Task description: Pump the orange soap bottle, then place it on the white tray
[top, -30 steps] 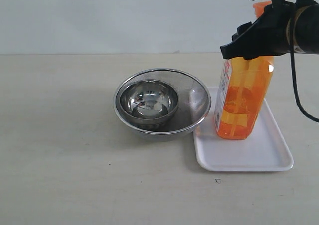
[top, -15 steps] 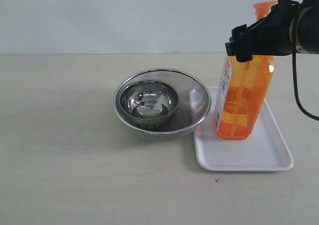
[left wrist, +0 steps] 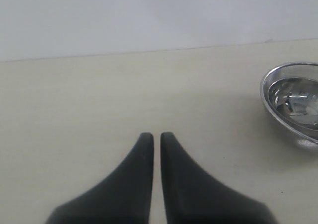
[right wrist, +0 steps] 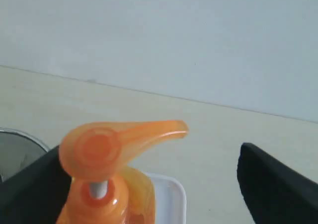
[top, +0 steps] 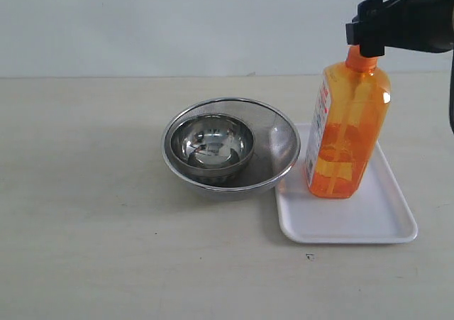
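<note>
Soap bottle [top: 347, 139], tall, squarish, translucent orange plastic, stands upright on the flat white plastic tray [top: 383, 224]. Right gripper [top: 367, 30] hangs wide open around its pump head [right wrist: 99, 152]; left gripper [left wrist: 155, 137] is pinched together, empty. Probably liquid-heavy and slick: grasp the flat body sides.

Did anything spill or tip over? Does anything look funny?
No, nothing looks wrong. The orange soap bottle stands upright on the white tray, and no soap shows on the tray or the table. The two steel bowls sit neatly nested, one inside the other, beside the tray.
</note>
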`<action>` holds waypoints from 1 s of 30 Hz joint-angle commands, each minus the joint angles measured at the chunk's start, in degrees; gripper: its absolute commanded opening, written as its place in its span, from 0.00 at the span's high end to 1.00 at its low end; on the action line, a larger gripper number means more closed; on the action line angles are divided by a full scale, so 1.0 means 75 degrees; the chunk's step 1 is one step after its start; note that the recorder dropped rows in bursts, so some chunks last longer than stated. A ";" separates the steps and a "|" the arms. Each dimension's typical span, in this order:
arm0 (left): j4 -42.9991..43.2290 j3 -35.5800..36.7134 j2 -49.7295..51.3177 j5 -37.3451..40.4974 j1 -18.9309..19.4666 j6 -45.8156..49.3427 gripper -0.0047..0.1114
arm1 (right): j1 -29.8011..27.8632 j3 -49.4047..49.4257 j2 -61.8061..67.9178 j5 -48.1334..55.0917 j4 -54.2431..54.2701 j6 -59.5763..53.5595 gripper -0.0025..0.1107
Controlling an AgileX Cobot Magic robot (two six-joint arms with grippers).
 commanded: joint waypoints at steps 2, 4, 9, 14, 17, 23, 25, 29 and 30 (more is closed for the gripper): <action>0.0071 0.0028 -0.0059 0.0014 0.0006 -0.0084 0.92 | -0.0022 -0.0009 -0.0193 -0.0236 0.0584 -0.0103 0.26; 0.0071 0.0028 -0.0059 0.0014 0.0006 -0.0084 0.92 | -0.0022 -0.0009 -0.0193 -0.0355 0.0597 -0.0103 0.26; 0.0071 0.0028 -0.0059 0.0014 0.0006 -0.0084 0.92 | -0.0022 -0.0009 -0.0215 -0.0567 0.0597 -0.0103 0.26; 0.0071 0.0028 -0.0059 0.0014 0.0006 -0.0084 0.92 | -0.0022 -0.0009 -0.0545 -0.0465 0.0597 -0.0206 0.26; 0.0071 0.0028 -0.0059 0.0000 0.0006 -0.0084 0.92 | -0.0022 -0.0009 -0.0843 -0.0448 0.0597 -0.0244 0.26; 0.0071 0.0028 -0.0059 -0.0007 0.0006 -0.0084 0.92 | -0.0022 -0.0009 -0.1440 -0.0448 0.0582 -0.0250 0.26; 0.0071 0.0028 -0.0059 -0.0007 0.0006 -0.0084 0.92 | -0.0022 -0.0009 -0.1635 -0.0448 0.0582 -0.0283 0.26; 0.0071 0.0028 -0.0059 -0.0007 0.0006 -0.0084 0.92 | -0.0022 -0.0009 -0.1980 -0.0379 0.0582 -0.0361 0.26; 0.0071 0.0028 -0.0059 -0.0007 0.0006 -0.0084 0.92 | -0.0022 -0.0009 -0.2100 -0.0327 0.0582 -0.0416 0.26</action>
